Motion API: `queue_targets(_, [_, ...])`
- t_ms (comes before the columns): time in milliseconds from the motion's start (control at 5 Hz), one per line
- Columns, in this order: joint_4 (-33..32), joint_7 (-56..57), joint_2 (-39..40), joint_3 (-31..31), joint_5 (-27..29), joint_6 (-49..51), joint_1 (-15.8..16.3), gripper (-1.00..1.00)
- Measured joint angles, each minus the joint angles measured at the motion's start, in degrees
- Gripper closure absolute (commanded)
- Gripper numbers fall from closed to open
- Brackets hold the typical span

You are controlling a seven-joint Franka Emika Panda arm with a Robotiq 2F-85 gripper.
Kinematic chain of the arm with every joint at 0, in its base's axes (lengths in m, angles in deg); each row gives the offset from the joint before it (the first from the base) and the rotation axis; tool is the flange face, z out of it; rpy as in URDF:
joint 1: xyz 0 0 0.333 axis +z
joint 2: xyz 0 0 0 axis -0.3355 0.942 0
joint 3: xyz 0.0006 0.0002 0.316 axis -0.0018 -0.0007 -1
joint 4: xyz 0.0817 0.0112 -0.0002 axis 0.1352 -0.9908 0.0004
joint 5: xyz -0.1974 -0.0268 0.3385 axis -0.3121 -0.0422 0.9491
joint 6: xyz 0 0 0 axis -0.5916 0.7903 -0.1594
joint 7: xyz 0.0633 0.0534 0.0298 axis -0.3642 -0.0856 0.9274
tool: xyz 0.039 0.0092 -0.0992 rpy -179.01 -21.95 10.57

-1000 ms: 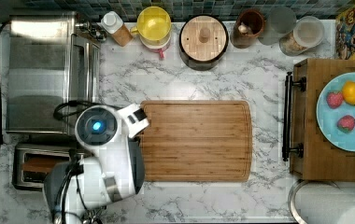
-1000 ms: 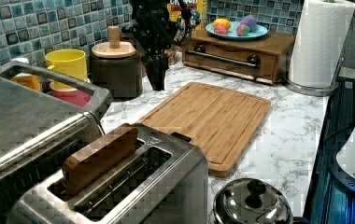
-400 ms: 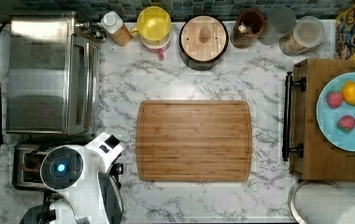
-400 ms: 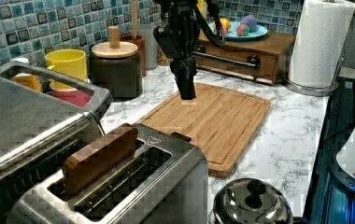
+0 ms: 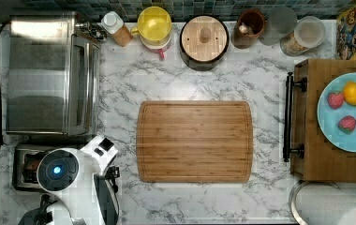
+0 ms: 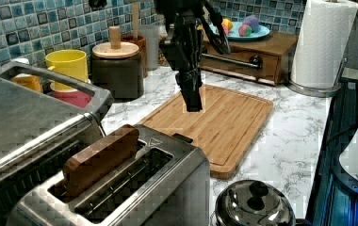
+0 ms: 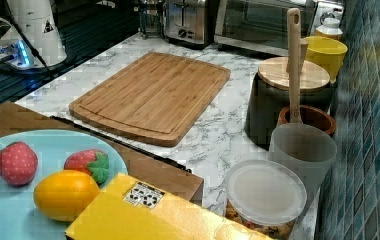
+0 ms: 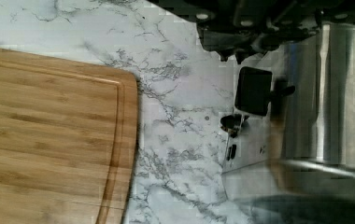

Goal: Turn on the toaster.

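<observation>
Scanning the top view from its left, I see the toaster oven (image 5: 49, 75) at the back corner of the white marble desk (image 5: 120, 84), with the toaster (image 5: 24, 166) just in front of it, partly under my white arm (image 5: 73, 183). Next comes the bamboo cutting board (image 5: 195, 140) mid-desk, then a wooden drawer box (image 5: 316, 159) carrying a blue plate (image 5: 335, 136) of fruit at the top view's right. Blue-green mosaic tile (image 6: 7, 28) backs the desk.

The left view adds a brown wooden slice (image 6: 101, 157) standing in the toaster's slot, a paper towel roll (image 6: 325, 42) and the pincer (image 6: 193, 99) hanging dark over the marble between toaster and board; I cannot tell whether its fingers are apart or together. The wrist view gives me the toaster's black lever (image 8: 254, 91) and small knob (image 8: 229, 122) beside bare marble. The right view shows a yellow box (image 7: 143, 215) with a recycling mark; no words are legible.
</observation>
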Motion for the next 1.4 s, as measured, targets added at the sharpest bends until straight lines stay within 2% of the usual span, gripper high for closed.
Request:
queue_targets(400, [-2.13, 2.43, 0.19, 0.00, 3.80, -2.56, 0.38, 1.00])
queue_targets(1000, [-2.35, 2.35, 0.90, -0.63, 4.06, -9.99, 0.46, 1.00])
queue_targets(1400, [-2.35, 1.23, 6.41, -1.29, 3.97, -9.15, -0.17, 1.00])
